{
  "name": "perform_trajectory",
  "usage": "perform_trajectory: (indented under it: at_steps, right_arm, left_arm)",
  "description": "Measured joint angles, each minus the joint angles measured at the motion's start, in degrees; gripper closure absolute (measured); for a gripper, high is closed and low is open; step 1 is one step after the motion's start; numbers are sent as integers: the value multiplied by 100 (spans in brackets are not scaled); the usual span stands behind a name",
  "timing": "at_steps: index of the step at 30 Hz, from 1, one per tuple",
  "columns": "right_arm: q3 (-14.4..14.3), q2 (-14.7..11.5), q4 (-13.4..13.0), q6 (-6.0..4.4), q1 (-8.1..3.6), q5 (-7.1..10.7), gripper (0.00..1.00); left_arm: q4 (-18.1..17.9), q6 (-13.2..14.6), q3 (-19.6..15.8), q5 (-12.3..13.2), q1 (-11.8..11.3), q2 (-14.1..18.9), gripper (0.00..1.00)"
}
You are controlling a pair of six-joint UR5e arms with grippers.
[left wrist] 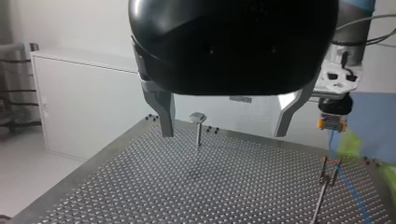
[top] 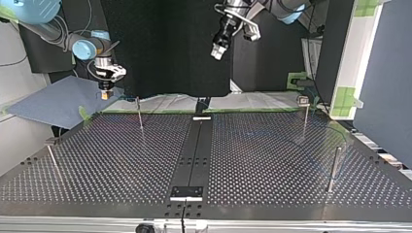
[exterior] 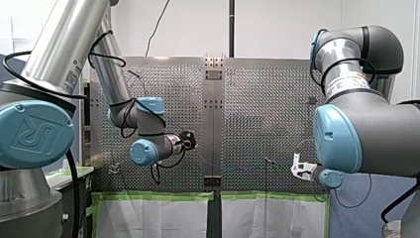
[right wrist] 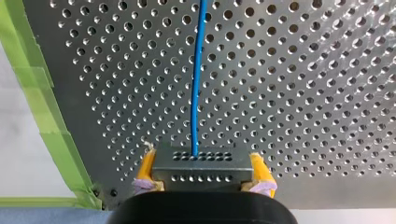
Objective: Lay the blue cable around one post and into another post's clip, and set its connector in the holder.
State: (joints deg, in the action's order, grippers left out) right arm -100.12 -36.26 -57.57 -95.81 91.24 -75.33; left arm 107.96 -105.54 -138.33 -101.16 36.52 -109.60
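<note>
My right gripper [right wrist: 201,185] is shut on the grey connector [right wrist: 201,165], which sits between its yellow pads [right wrist: 145,169]. The blue cable [right wrist: 196,93] runs out of the connector and away over the perforated table [right wrist: 303,93]. In the top view my right gripper [top: 107,92] hangs over the table's far left corner, next to a thin post [top: 139,114]. My left gripper [left wrist: 226,130] is open and holds nothing, high above the table. A post with a clip head [left wrist: 198,126] stands ahead of it, between its metal fingers [left wrist: 166,116]. My right gripper [left wrist: 333,119] and the blue cable [left wrist: 348,189] show beyond.
Several thin posts stand on the table: one at the top view's left edge [top: 53,162], two at its right [top: 305,114] [top: 334,167]. A black strip [top: 197,155] runs down the table's middle. Green tape [right wrist: 51,140] lines the table edge. A blue sheet [top: 53,102] lies beyond the far left corner.
</note>
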Motion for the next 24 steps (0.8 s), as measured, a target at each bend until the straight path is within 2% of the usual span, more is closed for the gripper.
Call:
perform_trajectory:
  at_steps: [10, 16, 24]
  right_arm:
    - [4, -1, 4, 0, 15, 0, 100]
    - [57, -1, 21, -85, -42, -3, 100]
    - [94, -4, 7, -102, -99, -67, 100]
  left_arm:
    - [204, 71, 210, -20, -11, 0, 0]
    - [478, 216, 215, -199, -38, -1, 0]
    - [793, 400, 217, -417, -51, -2, 0]
